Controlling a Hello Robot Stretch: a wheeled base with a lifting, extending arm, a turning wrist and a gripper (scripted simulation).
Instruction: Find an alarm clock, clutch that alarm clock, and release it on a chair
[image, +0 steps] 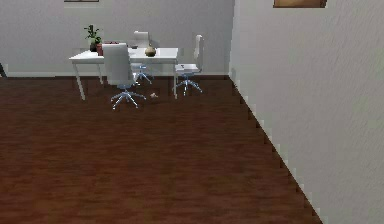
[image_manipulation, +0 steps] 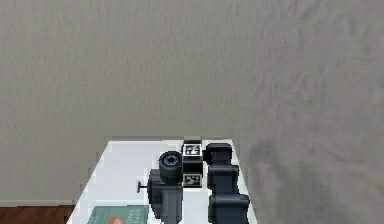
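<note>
Far off on the left of the forward view we see a white desk (image: 90, 57) on the dark floor (image: 120, 160). Three white chairs stand by it: a near chair (image: 122, 68), a right chair (image: 188, 66) and a far chair (image: 139, 42). A plant (image: 93, 38) stands on the desk's left end. A small dark blob (image: 150, 51) sits near the middle, too small to name, so we cannot tell where the clock is. A grey wall (image: 310, 90) runs along the right.

In the arm side view the arm (image_manipulation: 228, 195) reaches over a white table (image_manipulation: 120, 165). The gripper (image_manipulation: 150, 187) is above the top, and a flat green thing (image_manipulation: 112, 214) lies near it on the left. We cannot tell how the jaws stand, or whether they hold anything.
</note>
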